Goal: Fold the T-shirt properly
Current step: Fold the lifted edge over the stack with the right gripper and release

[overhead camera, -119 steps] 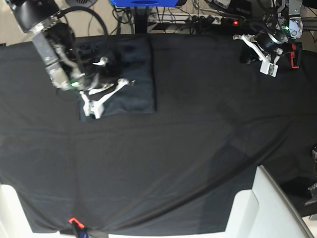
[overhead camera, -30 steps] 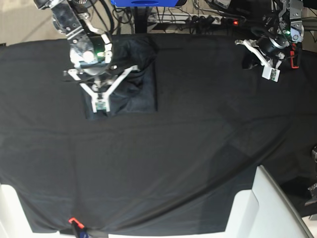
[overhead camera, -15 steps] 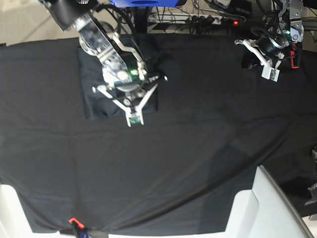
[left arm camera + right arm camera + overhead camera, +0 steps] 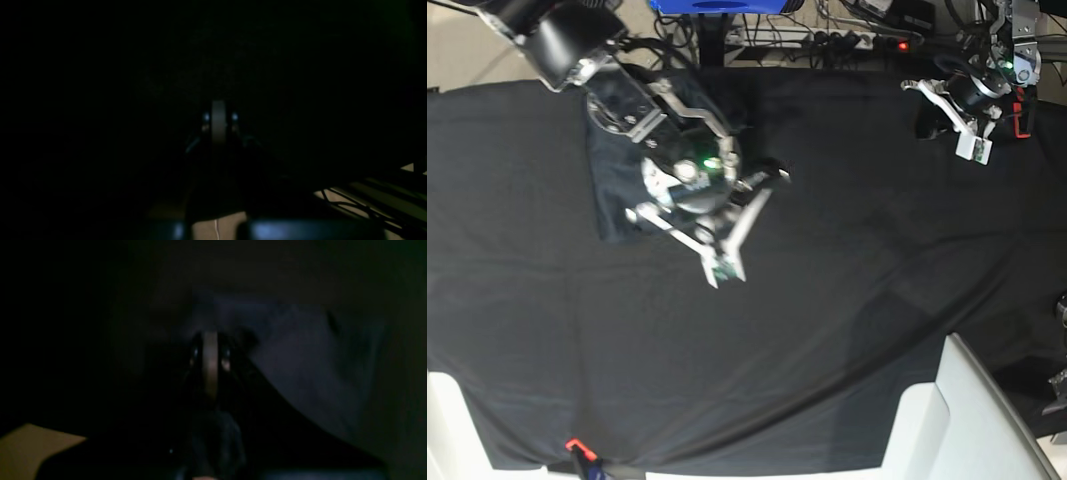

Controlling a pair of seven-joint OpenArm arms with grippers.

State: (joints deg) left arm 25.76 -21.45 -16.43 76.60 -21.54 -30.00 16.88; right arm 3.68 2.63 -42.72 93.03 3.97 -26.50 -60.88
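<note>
The T-shirt (image 4: 622, 185) lies folded into a compact rectangle at the far left of the tabletop (image 4: 847, 300), which a black cloth (image 4: 827, 230) covers from edge to edge. The right arm stretches across the shirt's right half, and its right end effector (image 4: 725, 268) hangs just past the shirt's near right corner over bare cloth, fingers brought together at the tips and holding nothing. From that corner toward the near edge and toward the cloth's right side, the surface lies broad and open, crossed only by shallow wrinkles.

The left end effector (image 4: 968, 140) sits well apart from the shirt, at the far right corner, fingers pressed together, empty. Beyond the far edge from the shirt run cables and a blue frame (image 4: 717, 5).

The overhead view alone shows this layout. Both wrist views are nearly black: each shows a pale closed fingertip ridge, and the right one (image 4: 210, 363) a faint grey fabric fold beside it.
</note>
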